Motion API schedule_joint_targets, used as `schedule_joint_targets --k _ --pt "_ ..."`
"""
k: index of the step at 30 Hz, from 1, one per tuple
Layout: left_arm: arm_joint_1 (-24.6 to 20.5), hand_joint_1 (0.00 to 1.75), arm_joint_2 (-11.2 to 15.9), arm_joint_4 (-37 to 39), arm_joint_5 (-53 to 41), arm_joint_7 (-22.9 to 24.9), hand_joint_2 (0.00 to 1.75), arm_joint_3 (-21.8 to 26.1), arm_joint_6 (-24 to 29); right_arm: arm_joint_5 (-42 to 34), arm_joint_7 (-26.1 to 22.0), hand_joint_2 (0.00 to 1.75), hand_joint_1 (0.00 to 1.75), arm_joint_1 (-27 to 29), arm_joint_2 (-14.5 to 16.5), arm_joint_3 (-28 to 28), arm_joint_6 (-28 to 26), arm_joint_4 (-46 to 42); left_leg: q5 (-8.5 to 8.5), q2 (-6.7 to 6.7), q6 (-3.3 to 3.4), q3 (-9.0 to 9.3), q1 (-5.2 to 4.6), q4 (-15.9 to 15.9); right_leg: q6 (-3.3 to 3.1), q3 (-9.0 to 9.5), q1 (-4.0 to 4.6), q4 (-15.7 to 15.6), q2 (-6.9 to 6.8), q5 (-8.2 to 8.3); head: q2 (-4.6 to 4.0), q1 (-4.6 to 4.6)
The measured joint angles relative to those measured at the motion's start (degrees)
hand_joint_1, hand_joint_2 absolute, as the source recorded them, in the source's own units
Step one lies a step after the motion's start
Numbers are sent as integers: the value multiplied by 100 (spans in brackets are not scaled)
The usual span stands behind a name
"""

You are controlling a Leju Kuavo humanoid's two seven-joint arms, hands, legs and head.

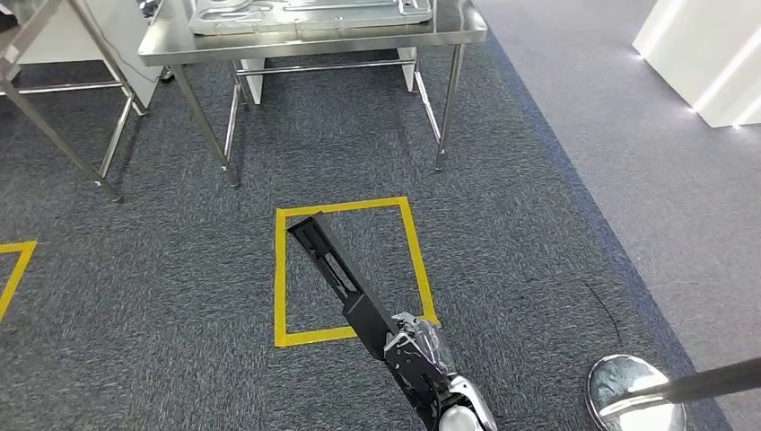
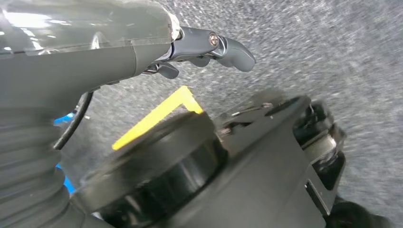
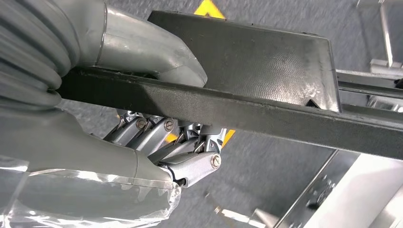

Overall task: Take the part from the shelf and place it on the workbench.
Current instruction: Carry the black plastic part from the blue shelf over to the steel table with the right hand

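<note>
Part [image 1: 341, 274], long and black, clamped in right robot hand [image 1: 415, 346]; left robot hand [image 2: 209, 50] fingers blurred, state unclear.

There is one long black part [image 1: 345, 283]. One robot hand, the right hand [image 1: 415, 352], holds it. The left hand [image 2: 209, 50] holds nothing, so that makes two hands. There is one whole yellow square [image 1: 352, 269] taped on the floor, and a piece of one more yellow square [image 1: 16, 269] at the side. There are two shiny metal counters: one counter [image 1: 314, 40] ahead and part of another counter [image 1: 63, 108] beside it. One flat metal tray [image 1: 310, 13] lies on the first. One round shiny base [image 1: 635, 395] sits on the floor.
</note>
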Motion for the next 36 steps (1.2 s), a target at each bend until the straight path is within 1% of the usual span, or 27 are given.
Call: schedule_joint_targets --k 1,2,3,4,5,8,9,13,17,18,21,22,23,24,25,26,27,28,29,30,31,32,33,34,35,36 --pt "10 0 0 1 0 1 175 0 -1 -3 -3 175 175 -4 1 0 -16 2 122 -93 24 125 3 -331 21 -12 3 26 59 -7 0 0" --pt "16 0 0 1 0 2 175 0 -2 -9 -5 175 175 -9 3 0 -42 4 172 -173 48 201 1 -530 51 -31 1 39 102 -5 0 0" --pt "19 0 1 1 0 2 175 0 -2 -16 -6 175 175 -12 5 0 -68 9 161 -225 76 232 -7 -617 86 -50 -5 40 137 2 0 -1" --pt "18 0 1 1 0 4 175 1 -1 -25 -6 175 175 -15 8 0 -93 15 176 -214 102 237 -18 -652 124 -61 -13 26 165 17 0 -1" --pt "16 0 0 0 1 5 175 1 2 -34 -4 175 175 -13 9 0 -113 22 196 -203 113 243 -21 -666 125 -62 -17 3 172 32 0 0" --pt "14 0 -4 0 20 9 175 4 9 -44 5 175 175 -27 7 0 -174 61 249 -202 128 248 -18 -737 3 -47 -6 -41 147 58 0 1" --pt "12 0 -5 0 27 10 175 4 9 -45 8 175 175 -34 7 0 -198 76 252 -203 141 246 -24 -737 -11 -43 -8 -54 141 64 0 1" --pt "15 0 -5 0 40 -2 175 8 11 -55 2 175 175 -51 9 0 -296 124 260 -203 182 243 -46 -732 59 -29 -29 -90 139 87 0 1" --pt "15 0 -5 0 117 -24 175 37 3 -36 10 175 175 -47 28 0 -409 125 256 -203 194 242 -58 -726 164 -26 -45 -103 138 92 0 0" --pt "15 0 -5 0 140 -25 175 49 -2 -26 18 175 175 -46 36 0 -436 125 256 -203 195 242 -59 -725 181 -26 -47 -103 138 91 0 0" --pt "14 0 -5 0 168 -28 175 87 -30 13 39 175 175 -42 46 0 -475 123 250 -203 201 243 -62 -720 205 -28 -50 -112 138 90 0 0" --pt "13 0 -2 0 170 -31 175 100 -42 32 51 175 175 -38 50 0 -480 117 235 -200 231 241 -72 -741 231 -17 -57 -114 142 104 0 0" --pt "11 0 1 0 170 -37 175 110 -55 61 72 175 175 -27 52 0 -486 108 219 -189 270 260 -78 -781 264 -21 -57 -88 141 154 0 -1" --pt "10 0 0 0 170 -46 175 117 -66 101 101 175 175 -16 54 0 -490 90 205 -178 317 313 -75 -840 298 -21 -59 -51 136 199 0 0" --pt "12 0 -1 0 167 -54 175 122 -76 153 137 175 175 -6 55 0 -493 69 193 -157 362 378 -67 -916 326 -34 -55 21 80 219 0 1" --pt "16 0 -5 0 162 -61 175 125 -87 264 197 175 175 -10 54 0 -496 39 188 -129 385 462 -52 -970 341 -88 -45 144 -20 183 0 1" --pt "21 0 -10 0 157 -65 175 126 -99 415 274 175 175 -34 53 0 -497 5 180 -97 395 533 -40 -1004 359 -189 -47 336 -132 55 0 2" --pt "27 0 -12 0 151 -63 175 127 -114 608 360 175 175 -70 50 0 -499 -28 162 -57 389 574 -36 -1019 377 -362 -54 629 -251 -122 0 2" --pt "35 0 -13 0 143 -60 175 128 -129 858 450 175 175 -111 42 2 -502 -64 136 -20 373 613 -28 -1019 408 -579 -73 977 -323 -293 0 2" --pt "44 0 -14 0 132 -57 175 128 -143 1128 529 175 175 -150 27 9 -503 -94 102 11 339 648 -14 -1015 443 -789 -105 1285 -360 -405 0 2" --pt "53 0 -14 0 120 -54 175 129 -156 1443 603 175 175 -187 5 30 -505 -128 59 34 293 697 13 -1011 481 -922 -143 1439 -383 -408 0 2" --pt "59 0 -14 0 107 -52 175 129 -167 1831 680 175 175 -232 -23 70 -508 -167 9 49 235 759 53 -1004 525 -945 -185 1382 -402 -308 0 2" --pt "61 0 -14 0 91 -52 175 129 -178 2275 760 175 175 -301 -58 135 -507 -208 -54 57 169 838 104 -995 570 -861 -231 1123 -426 -136 0 2" --pt "62 0 -13 0 75 -51 175 129 -190 2749 844 175 175 -400 -101 231 -495 -245 -130 67 94 913 150 -983 628 -712 -285 730 -464 103 0 2" --pt "58 0 -5 0 56 -51 175 129 -200 3248 934 175 175 -542 -159 359 -464 -271 -207 83 17 991 184 -964 646 -594 -305 408 -510 246 0 2" --pt "48 0 1 0 37 -51 175 129 -210 3700 1020 175 175 -715 -221 500 -422 -285 -278 105 -55 1037 196 -959 600 -520 -310 203 -545 310 0 2"
